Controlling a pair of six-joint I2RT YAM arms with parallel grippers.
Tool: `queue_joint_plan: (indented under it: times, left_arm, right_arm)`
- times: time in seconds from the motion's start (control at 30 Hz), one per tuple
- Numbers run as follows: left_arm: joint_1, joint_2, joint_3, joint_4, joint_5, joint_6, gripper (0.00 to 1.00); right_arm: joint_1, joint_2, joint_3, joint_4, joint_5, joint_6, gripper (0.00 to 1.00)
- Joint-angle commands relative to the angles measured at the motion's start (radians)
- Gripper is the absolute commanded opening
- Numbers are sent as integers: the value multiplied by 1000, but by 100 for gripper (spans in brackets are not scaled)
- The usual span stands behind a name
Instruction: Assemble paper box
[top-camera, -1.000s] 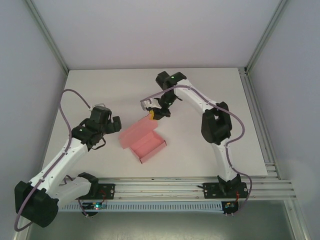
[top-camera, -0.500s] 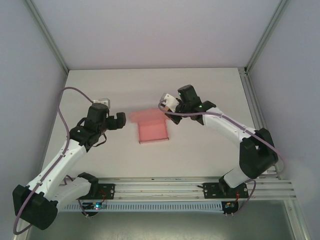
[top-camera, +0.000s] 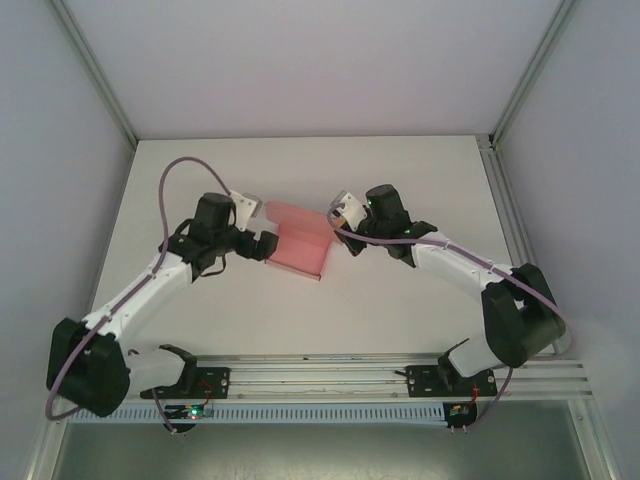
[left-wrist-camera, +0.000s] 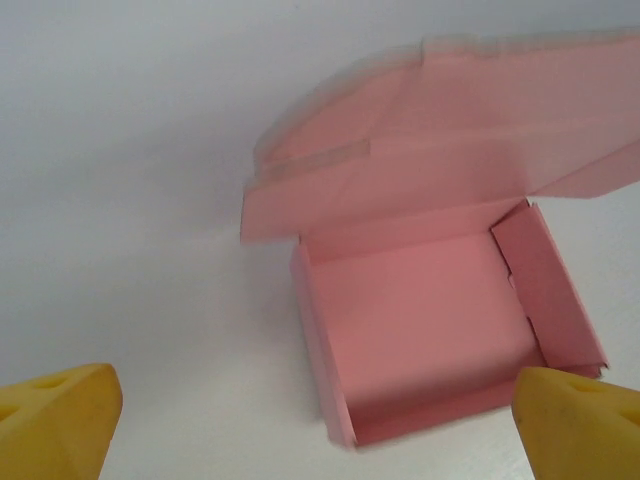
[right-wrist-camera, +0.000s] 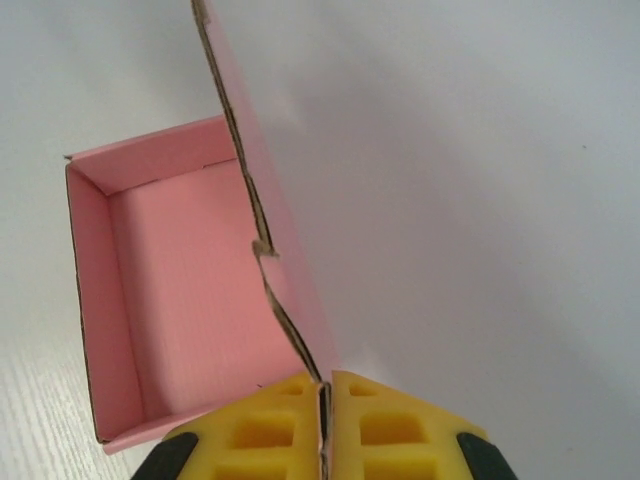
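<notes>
1. Where: the paper box (top-camera: 300, 255) sits on the table (top-camera: 420, 310) approx at ctr, between the two arms. The left claw (top-camera: 268, 245) is at its 9 o'clock, the right claw (top-camera: 335, 238) at its 2–3 o'clock.
2. Done: the tray part is formed. The left wrist view shows the paper box (left-wrist-camera: 420, 320) w/ a flat floor and low walls standing at 9, 6 and 3 o'clock. The right wrist view shows the same tray (right-wrist-camera: 190, 290) w/ walls up round the floor.
3. Not done: the lid (left-wrist-camera: 450, 130) is open, rising off the tray's 12 o'clock edge. It's blurred, so its exact tilt can't be told. In the top view the lid (top-camera: 290, 214) lies toward 11–12 o'clock of the tray.
4. Right claw (right-wrist-camera: 322, 425): pads together, pinched on the low end of a thin upright card panel (right-wrist-camera: 292, 300), seen edge-on and running toward 11 o'clock in that view. It's prob. the lid or one of its flaps; which one can't be told.
5. Left claw (left-wrist-camera: 318, 422): spread wide, fingertips (left-wrist-camera: 55, 420) at the 7 and 5 o'clock corners of its view, holding nothing. The box lies just ahead, not touched as far as visible.
6. Judgement: well past halfway. Prob. left to do: fold the lid down over the tray and tuck its front flap in, w/ the left claw free to steady the tray.
</notes>
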Motion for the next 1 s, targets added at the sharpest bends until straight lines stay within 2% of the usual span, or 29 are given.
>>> queue_joint_plan:
  times: [0.0,0.07,0.17,0.33,0.4,0.63,0.77,0.83,0.97]
  left_arm:
    - [50,56,79,-48,90,151,94]
    - [74,91,111,-78,155,184,87]
    - [81,136,158,-168,203,261,82]
    - [87,194,172,-174,176,301,78]
    - [93,226,193,-188,149,306,73]
    - [109,298,242,-228,216,287,39]
    - [109,311,257,-217,277,256,7]
    - [108,311,261,-204,304,226,0]
    - [107,302,250,-161,299,160,0]
  right_arm:
    - [-17,33,74,-81,-145,-141,0]
    - [-22,57,105,-115,-178,-185,0]
    - [-38,98,166,-188,-210,-233,0]
    - [-41,145,245,-291,-233,-287,0]
    - [-41,147,251,-301,-232,-301,0]
    - [-45,152,266,-308,-214,-278,0]
    - [-43,151,262,-287,-186,-236,0]
    - [-36,149,261,-273,-154,-200,3]
    - [-3,133,242,-249,-21,-129,11]
